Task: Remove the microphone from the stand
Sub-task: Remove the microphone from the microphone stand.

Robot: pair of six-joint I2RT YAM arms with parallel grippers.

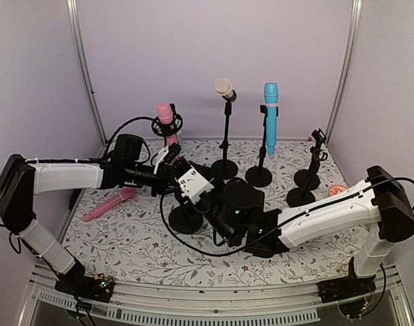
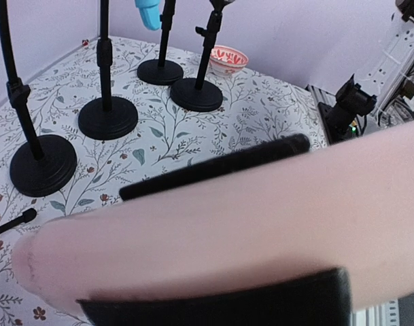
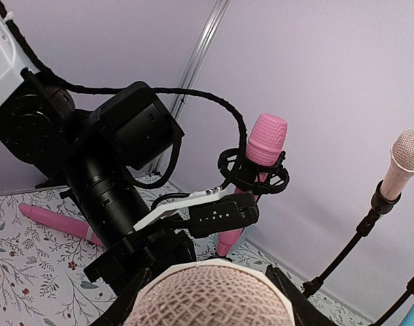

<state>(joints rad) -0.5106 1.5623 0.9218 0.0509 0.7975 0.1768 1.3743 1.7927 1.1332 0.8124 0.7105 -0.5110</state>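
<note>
Passing the pale pink microphone (image 2: 261,217) from the right gripper to the left is, by judgement, the step in hand.

**Top external view.** Both arms converge just in front of the pink microphone in the ring mount (image 1: 165,114).
- The left gripper (image 1: 184,179) sits in front of that mount and slightly to its right.
- The right gripper (image 1: 230,234) lies further forward and further right of it, beside a black stand base (image 1: 186,219).
- The arms cover the pale pink microphone and its clip, so you cannot confirm the handover from this view.

**Left wrist view.** The microphone body fills the frame, pressed between the two black fingers (image 2: 213,166), one above it and one below.
- Treat the left gripper as clamped nearly closed around the body.
- The clip is out of frame.

**Right wrist view.** A mesh head (image 3: 213,295) sits at the bottom edge, cut off, below and left of the ring-mounted pink microphone.
- It probably belongs to the same unit.
- The right gripper's own fingers are among the dark parts around the head. They stand about half open and most likely hold the head.

**Next move.** Settle the left gripper's hold on the body, then open the right gripper.
</note>
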